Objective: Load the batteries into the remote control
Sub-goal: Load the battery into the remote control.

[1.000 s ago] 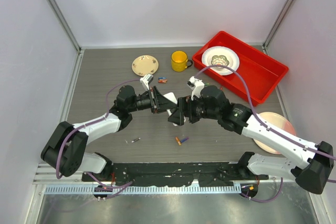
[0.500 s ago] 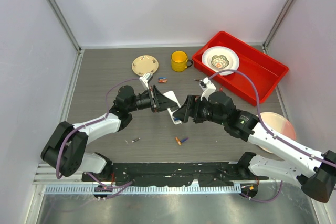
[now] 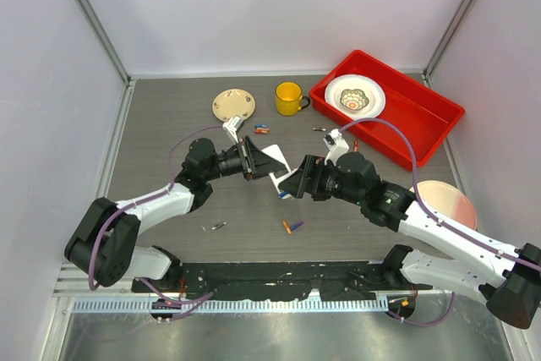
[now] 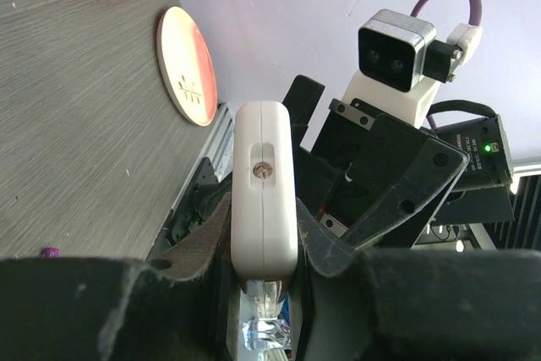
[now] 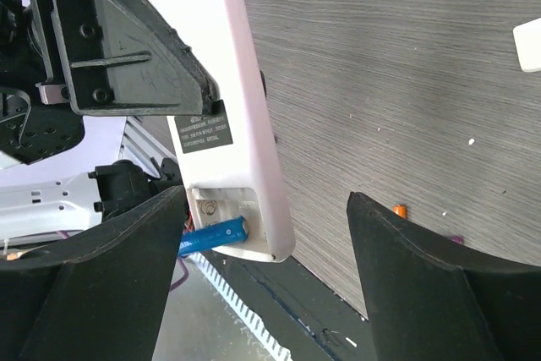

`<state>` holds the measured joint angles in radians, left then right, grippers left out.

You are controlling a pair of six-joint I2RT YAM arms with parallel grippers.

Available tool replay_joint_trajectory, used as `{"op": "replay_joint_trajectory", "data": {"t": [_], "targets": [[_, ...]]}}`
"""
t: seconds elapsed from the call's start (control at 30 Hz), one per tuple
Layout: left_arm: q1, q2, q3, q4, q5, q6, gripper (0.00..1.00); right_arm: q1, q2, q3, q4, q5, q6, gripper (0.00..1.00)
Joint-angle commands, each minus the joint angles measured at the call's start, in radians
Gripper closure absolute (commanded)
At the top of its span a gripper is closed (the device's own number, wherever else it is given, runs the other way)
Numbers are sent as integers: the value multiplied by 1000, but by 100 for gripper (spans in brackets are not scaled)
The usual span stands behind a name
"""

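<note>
My left gripper [image 3: 254, 161] [image 4: 265, 227] is shut on the white remote control [image 3: 272, 161] [image 4: 265, 183], holding it above the table with its open battery compartment turned toward the right gripper. A blue battery [image 5: 213, 235] has one end in that compartment and sticks out at a slant, its other end behind my right gripper's left finger. My right gripper [image 3: 293, 182] [image 5: 266, 196] stands open, its fingers wide on either side of the remote's [image 5: 232, 82] end. More batteries lie on the table: an orange and a purple one [image 3: 292, 226], two near the mug [image 3: 262, 129], and a silver one [image 3: 218, 226].
At the back stand a yellow mug [image 3: 289, 97], a small patterned plate [image 3: 233, 105] and a red tray [image 3: 439, 124] holding a white bowl [image 3: 355, 95]. A pink plate [image 3: 444, 196] lies under the right arm. A small white flat piece [image 5: 528, 44] lies on the table.
The right gripper is still at the remote's end, and its jaws have narrowed a little. The left gripper still holds the remote in the same place.
</note>
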<state>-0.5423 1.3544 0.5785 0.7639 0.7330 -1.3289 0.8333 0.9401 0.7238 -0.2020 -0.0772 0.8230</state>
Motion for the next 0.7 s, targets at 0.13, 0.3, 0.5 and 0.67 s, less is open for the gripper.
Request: {"op": "replay_joint_trajectory", "data": {"t": [0.13,0.3,0.5,0.67], "targets": [[-2,-32,-2,80,-6,-10,100,-10,-27,-9,58,-7,22,19],[-2,-28,-3,80,-7,-12,100,-13,-32,-11,61,-4,30,18],[-4,-8,-8,80,-14,-30,100,-19,-34,6,65,-6,38,14],[-4,37,-8,159,5,-105,100,-19,-40,43,0,19,-59,12]]}}
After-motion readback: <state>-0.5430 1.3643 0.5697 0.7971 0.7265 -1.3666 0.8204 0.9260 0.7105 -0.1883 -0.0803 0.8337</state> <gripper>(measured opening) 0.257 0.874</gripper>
